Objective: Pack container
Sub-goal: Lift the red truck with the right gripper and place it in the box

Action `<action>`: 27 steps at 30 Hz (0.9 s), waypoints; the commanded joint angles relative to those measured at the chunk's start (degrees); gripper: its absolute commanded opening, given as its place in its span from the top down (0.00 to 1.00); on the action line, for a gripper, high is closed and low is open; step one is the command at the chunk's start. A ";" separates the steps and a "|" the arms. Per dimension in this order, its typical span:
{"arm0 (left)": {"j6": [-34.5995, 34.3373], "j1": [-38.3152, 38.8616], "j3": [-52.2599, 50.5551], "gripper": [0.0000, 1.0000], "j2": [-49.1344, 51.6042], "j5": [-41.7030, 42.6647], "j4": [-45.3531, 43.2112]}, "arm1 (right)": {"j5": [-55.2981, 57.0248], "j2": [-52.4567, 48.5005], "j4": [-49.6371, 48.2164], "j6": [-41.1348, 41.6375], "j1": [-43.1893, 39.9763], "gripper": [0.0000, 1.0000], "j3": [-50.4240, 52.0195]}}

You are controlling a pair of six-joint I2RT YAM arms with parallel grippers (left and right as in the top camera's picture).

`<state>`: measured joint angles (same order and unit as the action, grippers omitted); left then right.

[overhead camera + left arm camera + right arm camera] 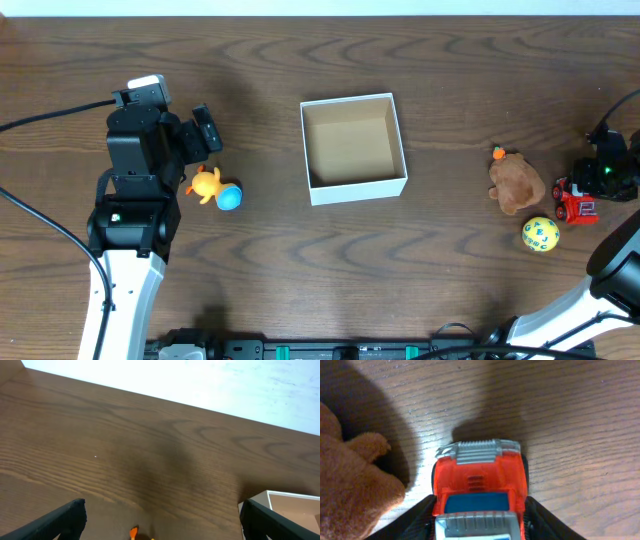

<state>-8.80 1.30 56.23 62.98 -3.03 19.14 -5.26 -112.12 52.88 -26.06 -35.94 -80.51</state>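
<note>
The container [358, 188], a white square box with a brown inside, stands empty at the table's middle; its corner shows in the left wrist view [292, 497]. My left gripper [197, 148] is open above an orange and blue toy [212, 187], whose orange tip shows between the fingers [133, 533]; the gripper shows there too [162, 510]. My right gripper [598, 180] is at the far right, its fingers [479, 515] pressed against both sides of a red toy truck [479, 475] that rests on the table [577, 205].
A brown plush toy [515, 184] lies just left of the truck and fills the left edge of the right wrist view [350, 480]. A yellow spotted ball [541, 235] sits in front of it. A black cable [50, 115] runs at the far left.
</note>
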 commanded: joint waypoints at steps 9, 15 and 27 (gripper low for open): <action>-0.09 -0.04 1.44 0.02 -0.28 -0.68 0.09 | -0.61 0.63 0.04 0.76 -0.37 0.66 -0.09; -0.09 -0.04 1.44 0.02 -0.28 -0.68 0.09 | -0.61 2.45 0.07 0.98 -0.37 0.79 -0.11; -0.09 -0.04 1.44 0.02 -0.28 -0.68 0.09 | -0.81 12.35 -0.37 4.13 3.48 0.99 -0.13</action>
<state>-8.82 1.30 56.23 62.98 -3.03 19.14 -5.19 -104.51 52.73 -24.01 -34.59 -80.55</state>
